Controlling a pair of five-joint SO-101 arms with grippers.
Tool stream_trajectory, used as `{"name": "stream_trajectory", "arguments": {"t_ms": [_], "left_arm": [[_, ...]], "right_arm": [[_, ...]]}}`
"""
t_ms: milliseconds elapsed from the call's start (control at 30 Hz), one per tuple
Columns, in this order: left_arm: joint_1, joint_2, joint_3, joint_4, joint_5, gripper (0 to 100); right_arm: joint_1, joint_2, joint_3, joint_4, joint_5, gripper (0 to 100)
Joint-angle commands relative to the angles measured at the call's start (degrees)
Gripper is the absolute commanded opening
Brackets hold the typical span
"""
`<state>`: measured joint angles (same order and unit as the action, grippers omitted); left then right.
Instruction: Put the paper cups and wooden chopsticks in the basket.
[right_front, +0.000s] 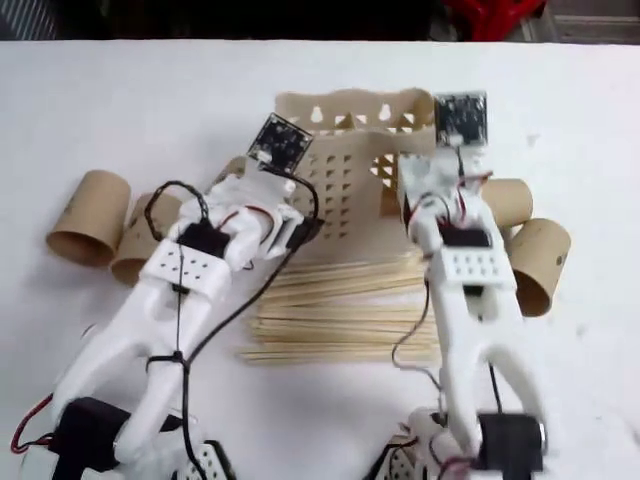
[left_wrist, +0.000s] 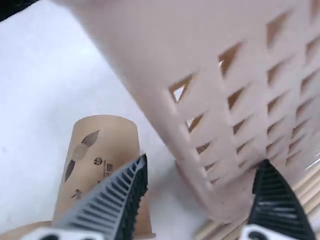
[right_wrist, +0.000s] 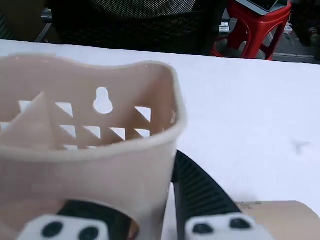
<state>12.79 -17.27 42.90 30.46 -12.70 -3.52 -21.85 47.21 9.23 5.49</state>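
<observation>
The beige perforated basket lies at the table's far middle. My right gripper is shut on its right wall, one finger outside it and the other inside. My left gripper is open at the basket's left front corner, whose bottom sits between the fingers. A paper cup lies just outside one left fingertip. Two cups lie at the left and two more at the right. Wooden chopsticks lie in a pile in front of the basket.
A cup lies close beside my right gripper. A red stool and a dark chair stand beyond the table's far edge. White tabletop stretches open at the far left and far right.
</observation>
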Motion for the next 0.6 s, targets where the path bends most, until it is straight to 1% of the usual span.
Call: {"name": "stream_trajectory", "arguments": {"t_ms": [0,100,200,300,400,567], "left_arm": [[-0.84,-0.22,-1.85,-2.20,0.09,31],[-0.75,-0.22,-1.85,-2.64,-2.46,29],[-0.84,-0.22,-1.58,-3.87,-2.11,29],[-0.84,-0.13,-1.67,-4.22,-2.02,29],[-0.84,-0.13,-1.85,-4.22,-1.93,29],[-0.57,2.95,-2.29,-4.75,-1.93,29]], "right_arm": [[0.57,-10.24,5.36,-1.19,0.62,1.7],[0.48,-16.04,9.05,-1.19,0.62,1.7],[0.31,-19.65,10.02,-2.15,0.35,1.7],[-1.71,-21.05,9.85,-2.42,0.62,1.7],[-3.56,-20.79,9.93,-4.97,2.29,1.7],[-3.12,-16.22,11.78,-11.65,4.57,1.7]]}}
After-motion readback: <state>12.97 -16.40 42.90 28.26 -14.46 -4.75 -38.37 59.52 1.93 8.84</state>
